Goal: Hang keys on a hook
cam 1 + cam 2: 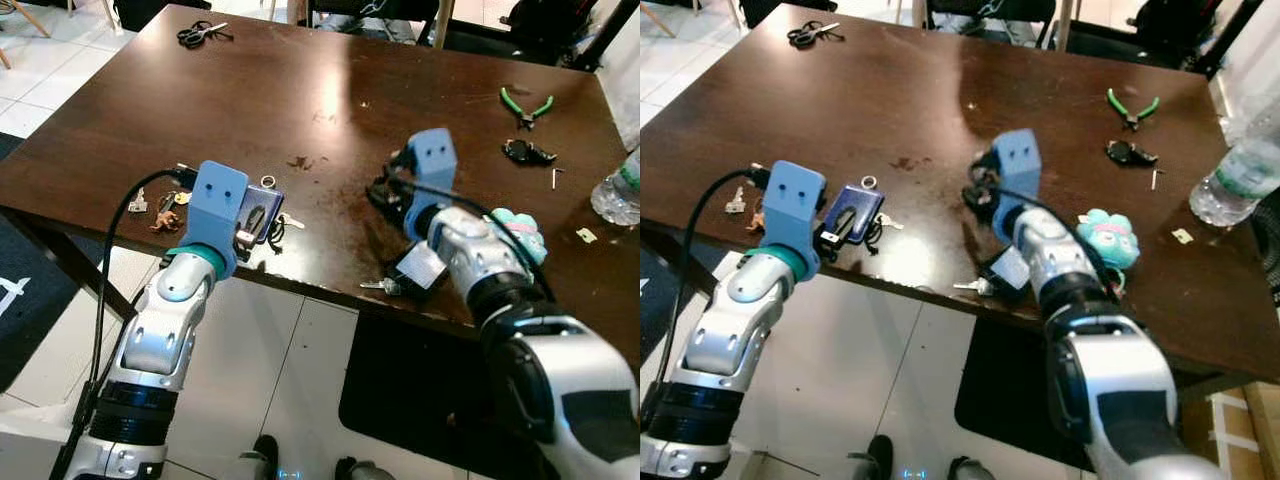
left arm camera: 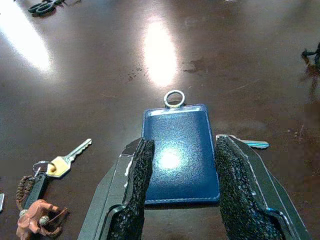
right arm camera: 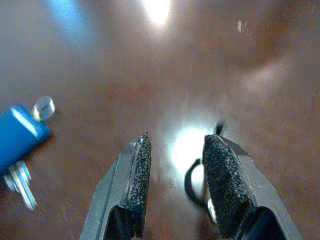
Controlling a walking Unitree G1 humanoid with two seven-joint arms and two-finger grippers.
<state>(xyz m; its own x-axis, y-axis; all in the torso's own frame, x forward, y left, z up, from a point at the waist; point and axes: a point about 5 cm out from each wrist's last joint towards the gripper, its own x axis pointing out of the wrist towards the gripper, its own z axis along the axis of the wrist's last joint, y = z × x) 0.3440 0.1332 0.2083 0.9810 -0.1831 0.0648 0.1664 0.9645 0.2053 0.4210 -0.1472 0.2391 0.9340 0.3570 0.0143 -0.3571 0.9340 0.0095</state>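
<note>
Keys: a bunch with a brass-headed key [image 2: 62,165] and an orange figurine charm [image 2: 35,222] lies near the front left edge of the bench [image 1: 330,70], just left of the left end effector.
Scissors: black-handled pair [image 1: 200,34] at the far left of the bench, well apart from the work.
Left end effector: [image 2: 180,192] low over the bench's front edge, its two black fingers spread apart and holding nothing; they straddle the near end of a blue card holder.
Blue card holder: [image 2: 180,152] flat on the bench, metal ring at its far end, a key tip [image 2: 255,145] poking out from under its right side.
Right end effector: [image 3: 175,185] near the bench's middle front, fingers parted, empty, with a dark looped cord [image 3: 192,182] lying between them; what the cord belongs to is blurred.
Black fob: [image 1: 415,270] with a key, at the front edge beneath the right forearm.
Teal plush charm: [image 1: 1110,238] right of that forearm.
Green pliers: [image 1: 525,105] far right, near a black object [image 1: 527,152] and a water bottle [image 1: 1240,175].
Hook: none can be made out.
Risk: closing on the flat, glossy holder would likely slide it or pinch only its edge, since the fingers have nothing to get under.
Risk: several key sets lie close together, so a grasp may take the wrong one or drag a neighbour off the front edge.
</note>
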